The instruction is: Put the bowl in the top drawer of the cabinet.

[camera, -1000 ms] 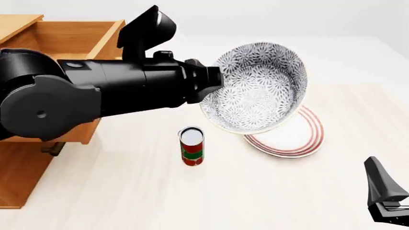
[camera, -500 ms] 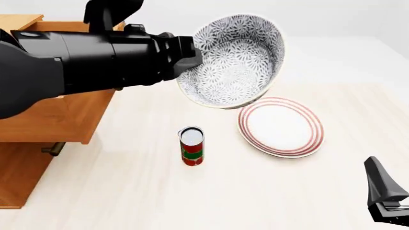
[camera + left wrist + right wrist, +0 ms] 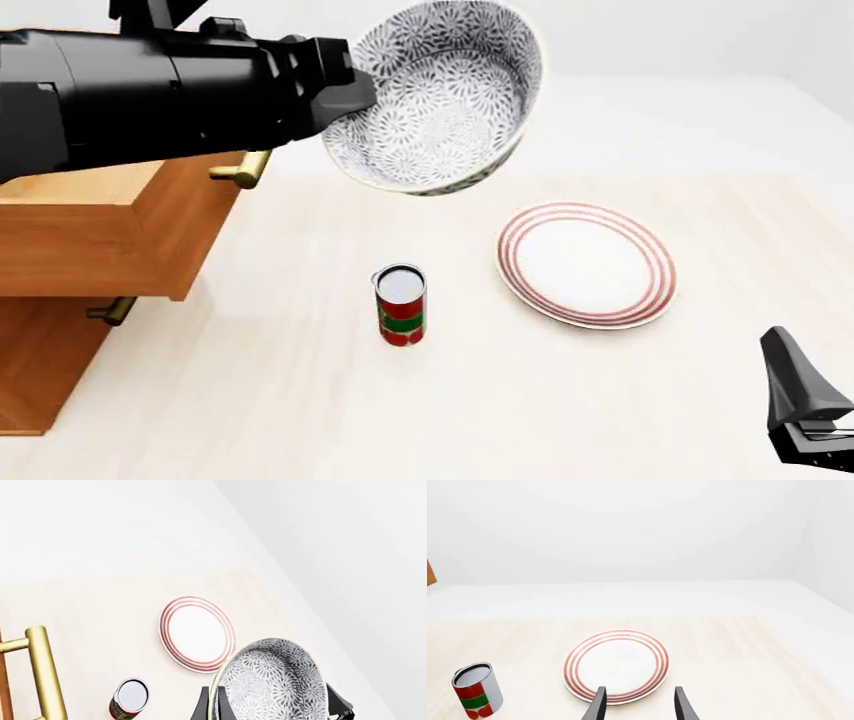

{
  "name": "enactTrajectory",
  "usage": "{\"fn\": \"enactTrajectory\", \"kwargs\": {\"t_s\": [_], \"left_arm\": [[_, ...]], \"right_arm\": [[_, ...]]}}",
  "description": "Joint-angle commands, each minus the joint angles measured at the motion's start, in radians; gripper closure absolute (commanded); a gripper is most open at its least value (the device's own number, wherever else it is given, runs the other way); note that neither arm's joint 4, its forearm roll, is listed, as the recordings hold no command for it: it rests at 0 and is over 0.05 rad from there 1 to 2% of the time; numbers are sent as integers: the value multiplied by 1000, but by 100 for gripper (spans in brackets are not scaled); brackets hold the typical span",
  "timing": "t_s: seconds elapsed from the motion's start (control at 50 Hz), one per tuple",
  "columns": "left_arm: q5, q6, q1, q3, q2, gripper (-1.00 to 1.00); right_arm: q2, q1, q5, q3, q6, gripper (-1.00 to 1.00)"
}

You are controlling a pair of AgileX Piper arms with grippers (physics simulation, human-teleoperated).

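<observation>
Bowl (image 3: 434,100) pinched in left hand (image 3: 350,95)

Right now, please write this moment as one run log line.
left gripper: holds patterned white ceramic bowl, lifted | right gripper: open, idle | wooden top drawer: open

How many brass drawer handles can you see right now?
2. One handle sticks out on the open top drawer, just under the left arm; the lower handle pokes out beneath that drawer on the cabinet. Others may be hidden.
</observation>
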Motion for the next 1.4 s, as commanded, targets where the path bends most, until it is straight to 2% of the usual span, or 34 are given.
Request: {"fn": "enactTrajectory", "kwargs": {"t_s": [0.02, 0.76, 1.4], "left_arm": [[13, 11, 40, -1, -28, 100], [88, 40, 152, -48, -79, 100], [122, 23, 290, -36, -149, 100]], "right_arm": [[0, 0, 0, 0, 0, -100], [0, 0, 0, 0, 0, -100], [0, 0, 0, 0, 0, -100]]}}
